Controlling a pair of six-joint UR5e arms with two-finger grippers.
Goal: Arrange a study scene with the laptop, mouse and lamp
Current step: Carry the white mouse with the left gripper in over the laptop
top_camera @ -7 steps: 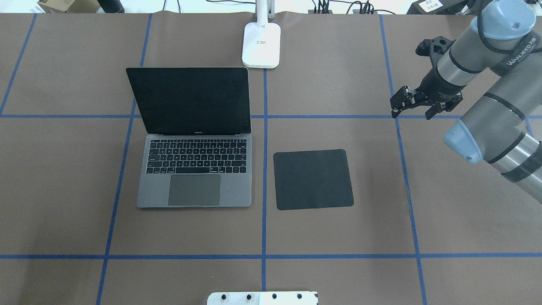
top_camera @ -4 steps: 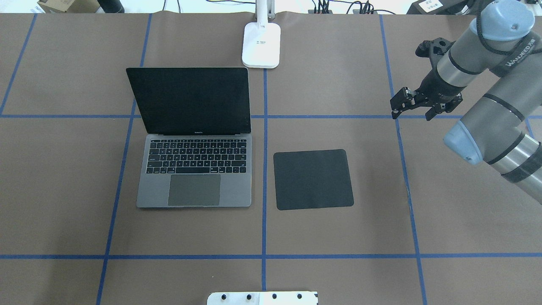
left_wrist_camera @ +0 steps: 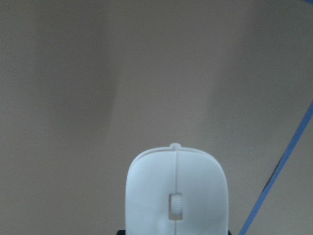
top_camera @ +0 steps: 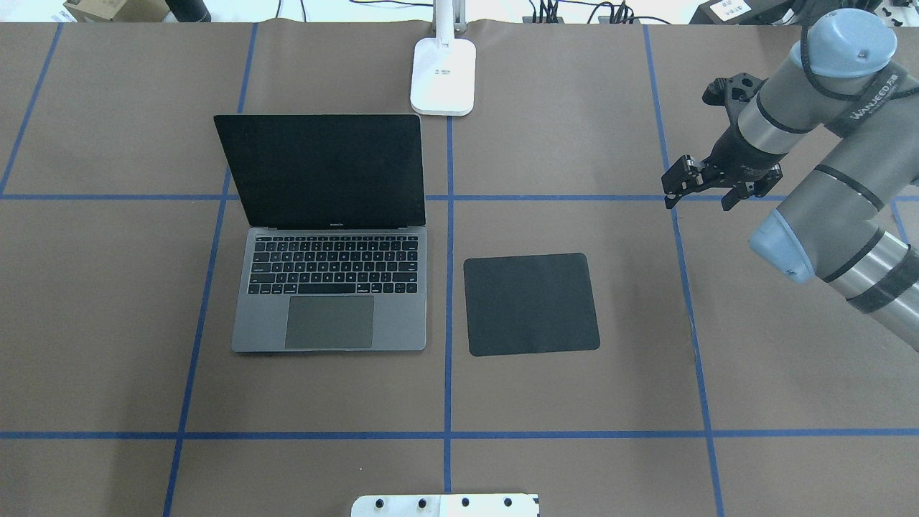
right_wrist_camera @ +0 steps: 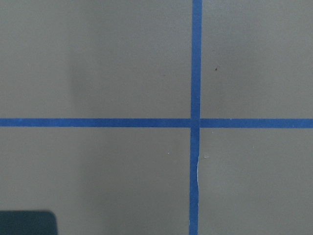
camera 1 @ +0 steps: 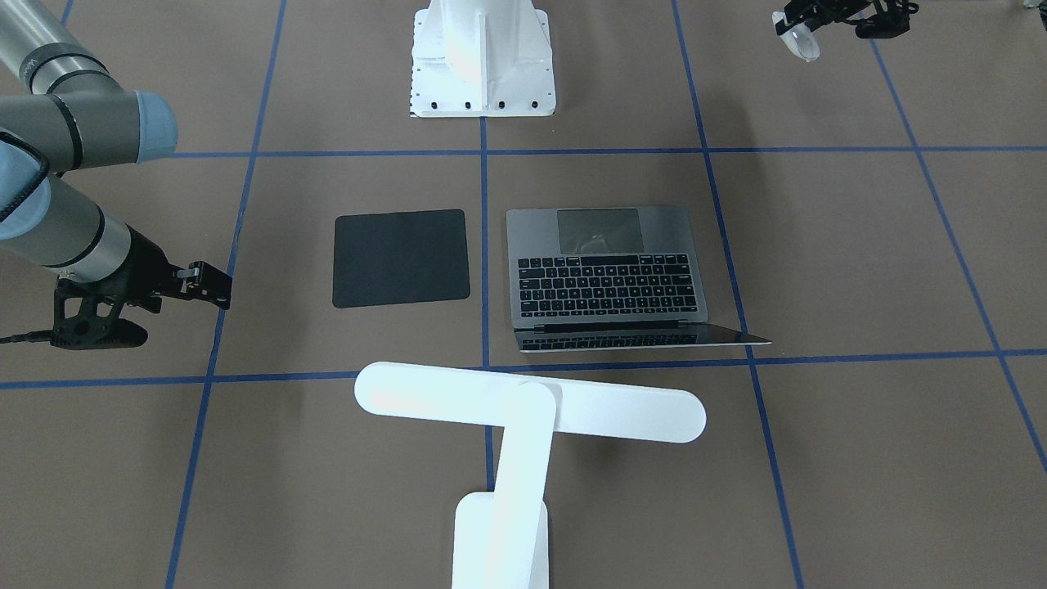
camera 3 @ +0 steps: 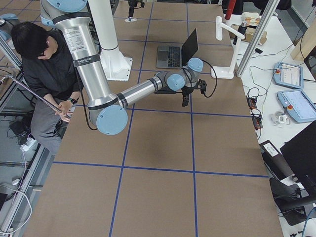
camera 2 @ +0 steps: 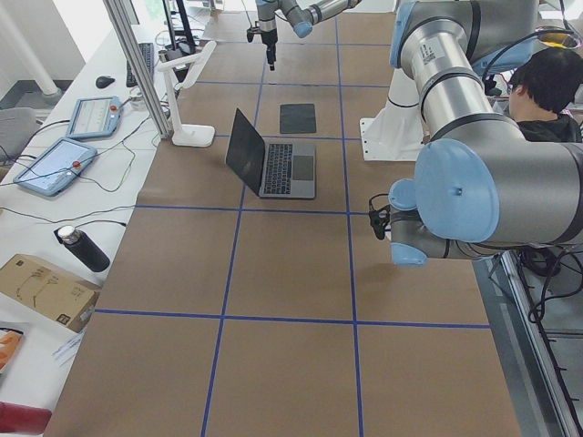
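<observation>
Overhead exterior view: the laptop (top_camera: pixel 329 287) stands open on the bench (top_camera: pixel 108 323). Its right edge runs just beside the centre blue tape line (top_camera: pixel 449 388), and its dark screen leans back toward the bench's far edge. A black mousepad (top_camera: pixel 531 304) lies flat just across that line, near the laptop but not touching it. The lamp (top_camera: pixel 443 75) has its base at the far edge, just beyond the screen's right corner. From the front its bar head (camera 1: pixel 532 405) reaches out level above the bench.

The right pincer (top_camera: pixel 698 199) hovers with its fingers apart and nothing between them. It is over a tape crossing, well right of the mousepad, and a broad strip of brown surface separates the two.

The left pincer (camera 1: pixel 810 23) is clamped on the mouse (camera 1: pixel 800 45) and holds it in the air. It is on the robot's left, well apart from the laptop and out to the side of the white pedestal (camera 1: pixel 483 74). Its wrist camera shows only brown bench and one tape line beyond the mouse.
</observation>
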